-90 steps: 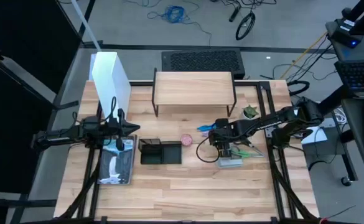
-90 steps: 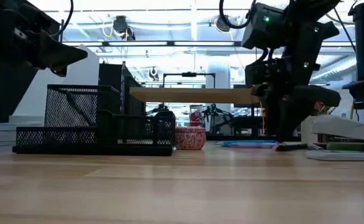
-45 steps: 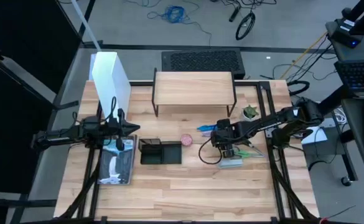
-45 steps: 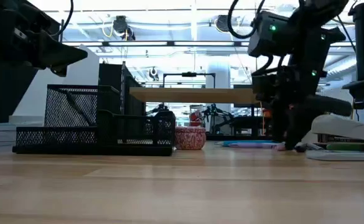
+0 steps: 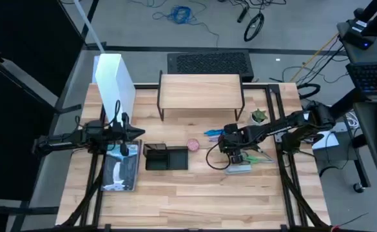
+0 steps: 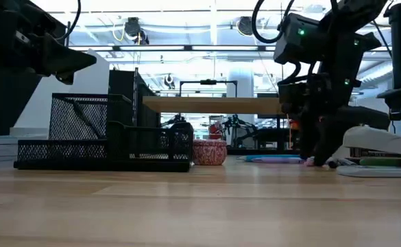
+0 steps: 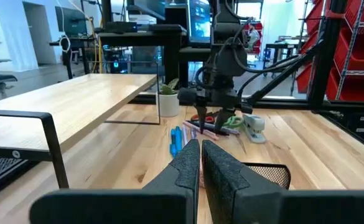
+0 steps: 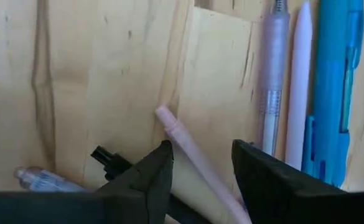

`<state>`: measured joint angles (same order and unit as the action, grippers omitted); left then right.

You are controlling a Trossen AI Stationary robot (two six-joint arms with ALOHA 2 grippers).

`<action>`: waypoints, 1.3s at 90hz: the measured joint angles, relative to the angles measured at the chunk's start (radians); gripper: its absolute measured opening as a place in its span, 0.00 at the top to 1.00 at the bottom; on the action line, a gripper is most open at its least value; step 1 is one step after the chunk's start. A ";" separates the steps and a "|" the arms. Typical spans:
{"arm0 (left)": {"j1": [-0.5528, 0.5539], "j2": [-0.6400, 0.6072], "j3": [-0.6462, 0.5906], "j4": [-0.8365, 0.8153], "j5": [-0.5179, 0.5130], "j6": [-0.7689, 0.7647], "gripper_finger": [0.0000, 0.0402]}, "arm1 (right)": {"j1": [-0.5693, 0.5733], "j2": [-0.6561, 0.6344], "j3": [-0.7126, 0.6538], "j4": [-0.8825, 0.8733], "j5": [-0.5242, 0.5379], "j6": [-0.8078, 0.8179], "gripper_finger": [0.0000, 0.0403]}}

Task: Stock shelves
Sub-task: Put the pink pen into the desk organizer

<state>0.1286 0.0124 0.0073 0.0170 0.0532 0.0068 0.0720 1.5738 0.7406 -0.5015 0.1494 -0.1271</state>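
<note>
R pincer [image 8: 199, 168] low at the surface [image 5: 194, 193], fingers spread w/ a gap, straddling a pale pink pen [image 8: 197, 163] in the pen cluster; not closed on it. Blue pen [image 8: 331, 93] and a clear-barrel pen [image 8: 272, 81] lie just beside. In the low view the R pincer tips [image 6: 318, 159] sit at pen level, prob. touching or nearly touching the surface, hard to tell. Vs. 0.5 s ago: R arm barely shifted, tips a touch lower/closer to the pens; vs. 1.0 s ago it has moved slightly toward the front-right. L pincer [image 7: 200, 163] pressed together, hovering over the book [image 5: 120, 171] at surface left, unchanged. Shelves [image 5: 201, 90] at rear centre, top bare, same spot. Black organizer [image 5: 165, 156] and small pink pot [image 5: 193, 145] to the right of it, unmoved.
</note>
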 joint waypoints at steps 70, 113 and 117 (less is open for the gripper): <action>0.000 0.000 0.000 0.000 0.000 0.000 0.99 | 0.002 0.027 0.150 -0.091 0.020 0.091 1.00; 0.000 0.000 0.000 0.000 0.000 0.000 0.99 | 0.009 0.024 0.387 -0.111 0.108 0.115 1.00; 0.000 0.000 0.000 0.000 0.000 0.000 0.99 | 0.009 0.024 0.405 -0.098 0.113 0.100 1.00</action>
<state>0.1284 0.0125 0.0072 0.0170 0.0536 0.0071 0.0814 1.5978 1.1458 -0.5995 0.2629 -0.0268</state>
